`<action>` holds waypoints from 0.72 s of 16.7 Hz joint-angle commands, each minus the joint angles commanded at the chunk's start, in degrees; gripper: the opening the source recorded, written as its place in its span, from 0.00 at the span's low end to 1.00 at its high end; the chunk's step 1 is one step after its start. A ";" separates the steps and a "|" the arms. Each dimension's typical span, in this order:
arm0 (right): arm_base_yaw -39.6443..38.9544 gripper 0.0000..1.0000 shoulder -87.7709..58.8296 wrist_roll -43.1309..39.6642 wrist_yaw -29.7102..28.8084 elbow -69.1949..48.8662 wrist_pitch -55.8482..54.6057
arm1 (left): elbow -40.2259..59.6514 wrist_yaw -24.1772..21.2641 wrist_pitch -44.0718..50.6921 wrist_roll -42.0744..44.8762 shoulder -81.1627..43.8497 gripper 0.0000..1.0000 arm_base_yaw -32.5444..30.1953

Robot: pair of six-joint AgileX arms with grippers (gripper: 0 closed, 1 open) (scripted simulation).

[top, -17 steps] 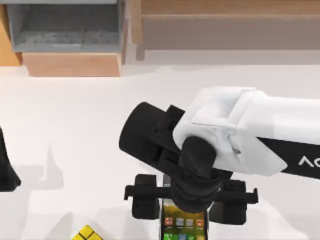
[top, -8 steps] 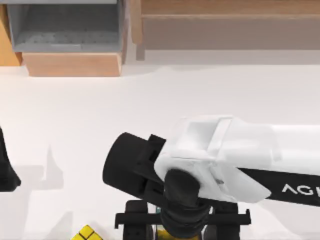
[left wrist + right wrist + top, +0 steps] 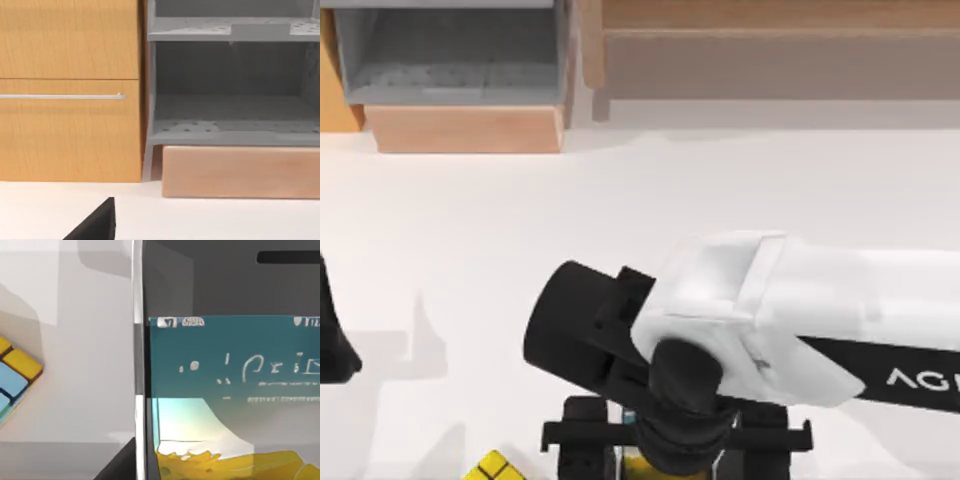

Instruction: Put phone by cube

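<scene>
Right arm reaches in from the right, wrist bent down, right gripper at the near table edge, clamped on the phone. Cube lies left of it, near. White letters "AG" on the arm. Left gripper parked far left; finger state cannot be told.

We see the phone held flat, its lit screen up with a teal band and yellow below, between our right fingers. The cube, yellow with black grid lines, sits just beside them, left.
</scene>
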State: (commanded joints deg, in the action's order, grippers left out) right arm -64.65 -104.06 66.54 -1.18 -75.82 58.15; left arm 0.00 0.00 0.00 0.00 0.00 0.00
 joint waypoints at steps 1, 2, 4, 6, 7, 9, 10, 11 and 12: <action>0.02 0.00 0.09 0.11 0.39 0.14 -0.73 | 0.00 0.00 0.00 0.00 0.00 1.00 0.00; 0.03 0.00 0.19 0.22 0.85 0.29 -1.52 | 0.00 0.00 0.00 0.00 0.00 1.00 0.00; 0.04 0.00 0.33 0.41 1.86 0.64 -3.20 | 0.00 0.00 0.00 0.00 0.00 1.00 0.00; 0.02 0.00 0.34 0.55 2.78 1.09 -4.89 | 0.00 0.00 0.00 0.00 0.00 1.00 0.00; -0.01 0.00 0.27 0.58 3.11 1.36 -5.68 | 0.00 0.00 0.00 0.00 0.00 1.00 0.00; -0.09 0.00 -0.10 0.54 3.35 2.05 -7.08 | 0.00 0.00 0.00 0.00 0.00 1.00 0.00; -0.15 0.00 -0.41 0.48 3.23 2.47 -7.66 | 0.00 0.00 0.00 0.00 0.00 1.00 0.00; -0.21 0.00 -0.79 0.39 2.93 2.95 -8.16 | 0.00 0.00 0.00 0.00 0.00 1.00 0.00; -0.28 0.00 -1.25 0.27 2.48 3.47 -8.56 | 0.00 0.00 0.00 0.00 0.00 1.00 0.00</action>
State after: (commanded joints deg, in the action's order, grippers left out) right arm -64.93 -105.31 66.81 1.30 -72.35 49.59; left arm 0.00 0.00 0.00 0.00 0.00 0.00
